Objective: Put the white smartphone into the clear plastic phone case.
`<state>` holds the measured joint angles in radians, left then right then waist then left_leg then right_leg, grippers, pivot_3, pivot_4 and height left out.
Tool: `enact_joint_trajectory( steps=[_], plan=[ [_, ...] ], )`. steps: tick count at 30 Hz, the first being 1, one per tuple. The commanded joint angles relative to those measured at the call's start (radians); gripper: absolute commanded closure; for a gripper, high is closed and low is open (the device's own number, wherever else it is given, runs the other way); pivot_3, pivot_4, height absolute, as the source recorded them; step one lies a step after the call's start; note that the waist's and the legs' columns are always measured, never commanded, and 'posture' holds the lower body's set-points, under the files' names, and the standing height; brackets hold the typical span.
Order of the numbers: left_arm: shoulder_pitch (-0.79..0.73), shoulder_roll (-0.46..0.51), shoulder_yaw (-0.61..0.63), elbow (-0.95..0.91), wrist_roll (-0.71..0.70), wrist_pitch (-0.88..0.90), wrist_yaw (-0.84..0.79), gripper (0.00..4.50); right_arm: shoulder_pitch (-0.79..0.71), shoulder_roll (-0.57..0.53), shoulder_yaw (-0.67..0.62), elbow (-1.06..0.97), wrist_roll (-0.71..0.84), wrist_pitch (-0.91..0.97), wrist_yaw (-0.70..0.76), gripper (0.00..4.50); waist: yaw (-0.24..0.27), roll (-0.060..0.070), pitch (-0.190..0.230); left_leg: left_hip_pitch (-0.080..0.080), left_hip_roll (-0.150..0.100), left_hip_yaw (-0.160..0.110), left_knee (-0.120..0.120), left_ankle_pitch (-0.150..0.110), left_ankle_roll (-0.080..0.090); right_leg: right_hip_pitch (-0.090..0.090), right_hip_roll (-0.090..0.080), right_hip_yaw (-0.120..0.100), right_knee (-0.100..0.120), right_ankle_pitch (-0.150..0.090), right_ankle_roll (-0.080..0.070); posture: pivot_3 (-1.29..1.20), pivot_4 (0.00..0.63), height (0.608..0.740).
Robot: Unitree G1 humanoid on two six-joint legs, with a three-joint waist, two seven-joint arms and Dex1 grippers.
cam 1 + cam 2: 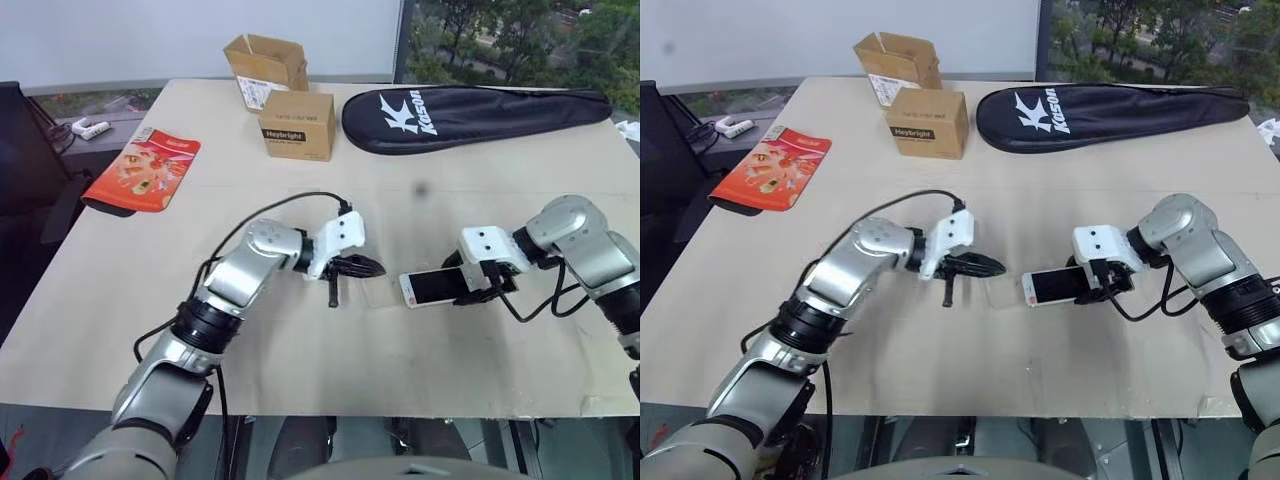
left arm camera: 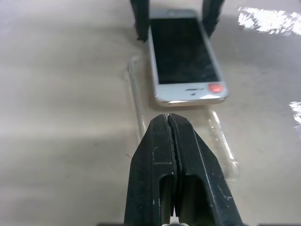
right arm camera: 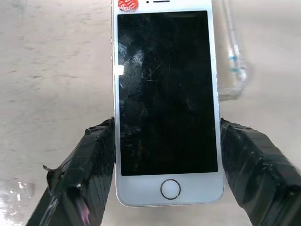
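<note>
The white smartphone lies screen up, dark glass with a red sticker at its top end. My right gripper is shut on the smartphone, its taped fingers pressing both long edges near the home button. The clear plastic phone case rests flat on the table, faintly glinting, between the two grippers. The phone's top end reaches over the near end of the case. My left gripper is shut and holds nothing. It hovers just above the case's other end and points at the phone.
Two cardboard boxes stand at the far middle of the table, with a black racket bag to their right. A red packet lies over the far left table edge. A black cable loops over my left arm.
</note>
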<state>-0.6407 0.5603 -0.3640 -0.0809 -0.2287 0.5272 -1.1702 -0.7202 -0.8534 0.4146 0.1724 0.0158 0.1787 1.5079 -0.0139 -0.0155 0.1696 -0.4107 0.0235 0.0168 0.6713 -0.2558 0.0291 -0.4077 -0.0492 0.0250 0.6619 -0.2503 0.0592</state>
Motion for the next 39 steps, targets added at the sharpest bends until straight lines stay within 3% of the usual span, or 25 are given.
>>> enact_joint_trajectory(
  steps=[1, 13, 21, 39],
  plan=[
    [0.001, 0.013, 0.034, -0.075, -0.039, 0.039, -0.007, 4.5, -0.03, 0.012, -0.017, -0.04, 0.002, 0.006, 0.017, 1.56, 0.001, 0.0, 0.0, -0.004, 0.0, 0.0, 0.001, 0.0, 0.0, -0.003, 0.0, 0.0, 0.001, 0.0, 0.0, 0.0, 0.15, 0.732],
    [0.043, -0.119, -0.055, 0.003, 0.033, 0.056, 0.138, 4.5, -0.073, 0.094, 0.033, -0.01, -0.086, -0.047, -0.005, 1.56, 0.003, 0.0, 0.0, -0.005, -0.001, 0.0, 0.003, 0.0, 0.0, -0.004, 0.0, -0.001, 0.001, 0.0, 0.0, 0.0, 0.15, 0.732],
    [0.068, -0.154, -0.109, 0.111, 0.116, 0.029, 0.187, 4.5, -0.079, 0.107, 0.043, 0.027, -0.12, -0.071, -0.001, 1.56, 0.005, 0.0, -0.001, -0.004, 0.0, 0.0, 0.004, 0.0, 0.0, -0.003, 0.0, -0.001, 0.002, 0.0, 0.0, 0.0, 0.15, 0.732],
    [0.138, -0.151, -0.14, 0.039, 0.113, 0.085, 0.189, 4.5, -0.007, 0.039, 0.061, -0.119, -0.145, -0.034, 0.04, 1.56, 0.017, 0.001, -0.002, -0.004, -0.001, -0.003, 0.008, 0.0, 0.0, 0.001, 0.0, -0.003, 0.001, 0.0, 0.0, 0.0, 0.15, 0.732]
  ],
)
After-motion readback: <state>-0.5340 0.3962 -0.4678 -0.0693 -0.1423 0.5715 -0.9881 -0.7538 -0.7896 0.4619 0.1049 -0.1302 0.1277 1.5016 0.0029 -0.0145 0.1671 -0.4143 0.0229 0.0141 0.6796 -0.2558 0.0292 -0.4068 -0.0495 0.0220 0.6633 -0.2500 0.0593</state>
